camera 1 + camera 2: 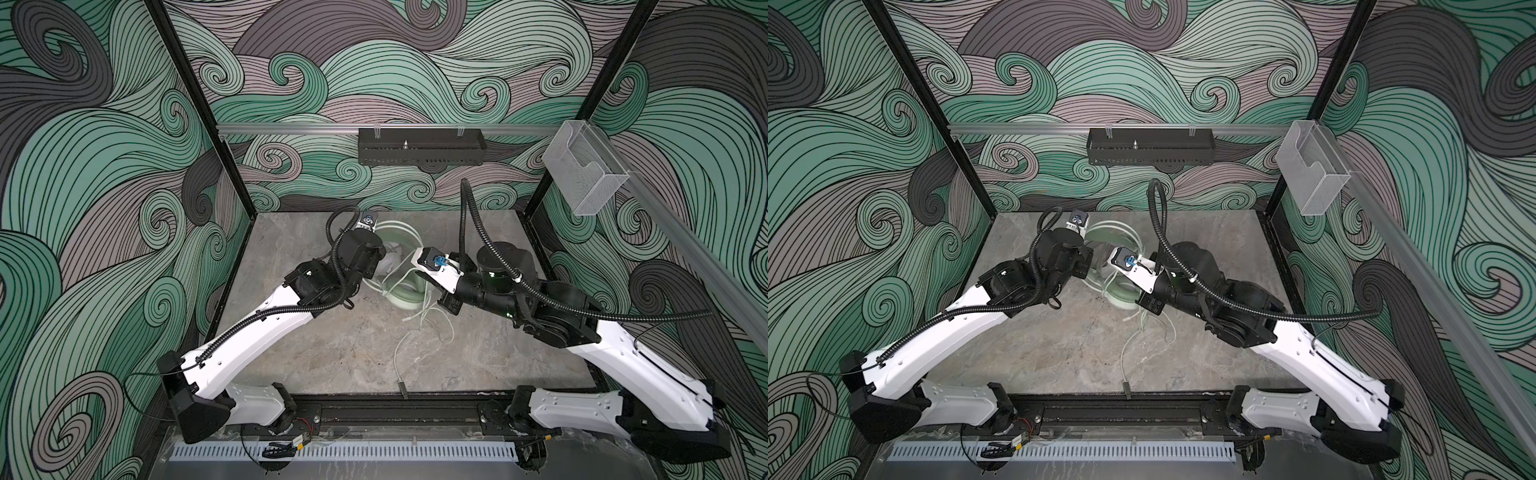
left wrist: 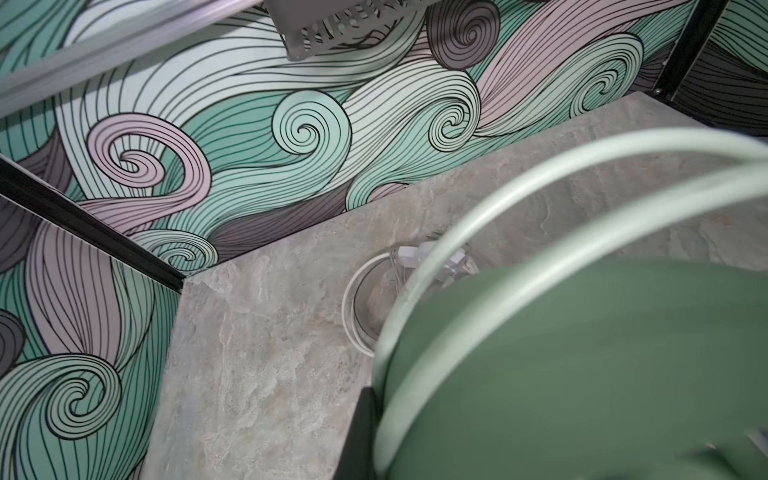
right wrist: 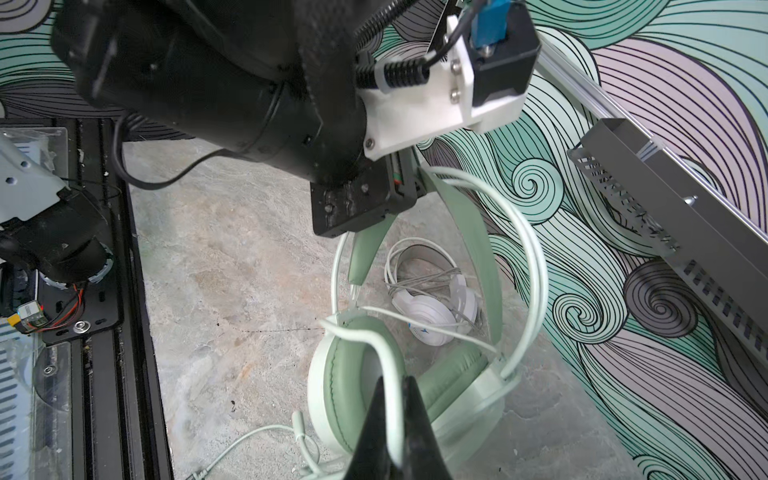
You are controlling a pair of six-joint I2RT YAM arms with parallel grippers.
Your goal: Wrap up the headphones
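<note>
Mint headphones (image 1: 405, 296) (image 1: 1121, 296) mid-frame in both top views, pinched from both sides.
The left gripper (image 3: 409, 187), arm bent inward, clamps the smooth mint headband (image 3: 469, 232). Padded earcups sit over the stone-look table (image 1: 332, 345), with white headphones (image 3: 428, 320) just beside. The right gripper (image 3: 392, 399), its tapered black fingers closed, grasps the thin pale cable (image 3: 380, 345).

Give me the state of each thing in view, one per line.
green headset, held upright by its band.
green cable, partly looped round band, rest loose on table.
white headset, lying on table, cable wound round it.
left tool, shut on green headset's band.
right tool, shut on green cable.
</note>
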